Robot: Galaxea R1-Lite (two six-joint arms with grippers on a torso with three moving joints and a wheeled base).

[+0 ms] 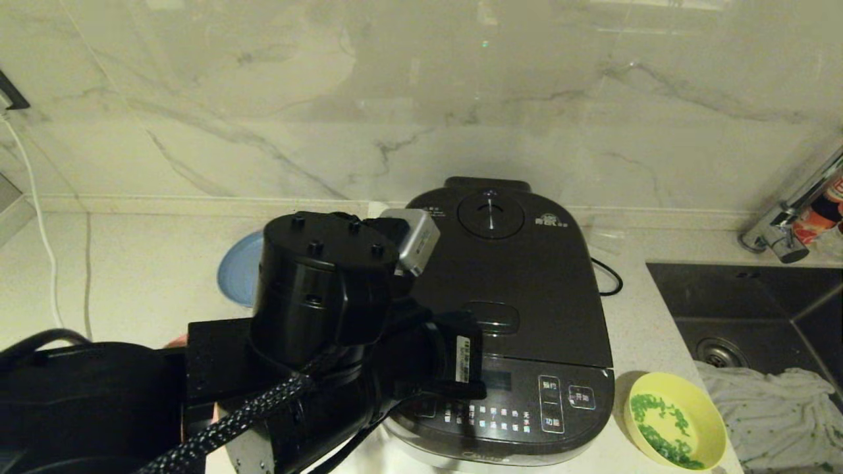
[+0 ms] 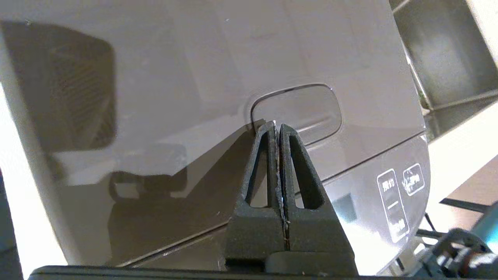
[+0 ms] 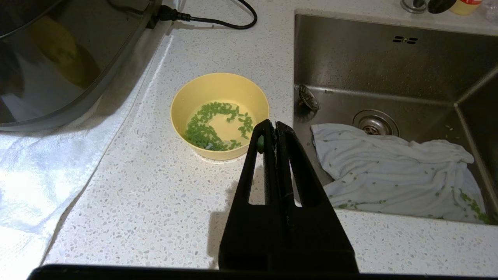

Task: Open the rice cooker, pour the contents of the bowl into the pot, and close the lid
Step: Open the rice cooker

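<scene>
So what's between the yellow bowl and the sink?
Only bare speckled countertop lies between the bowl and the sink. The right wrist view shows it best.

Dim, warm light; glare on lid (image 2: 194,58).

Marble wall (image 1: 263,99); speckled counter (image 3: 163,202); sink (image 3: 389,58)

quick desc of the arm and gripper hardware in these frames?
Left arm: glossy black rounded housing, screw heads on top, braided black cable, silver-grey camera block, white label. Left gripper and right gripper: matte black triangular fingers with cut-out windows.
</scene>
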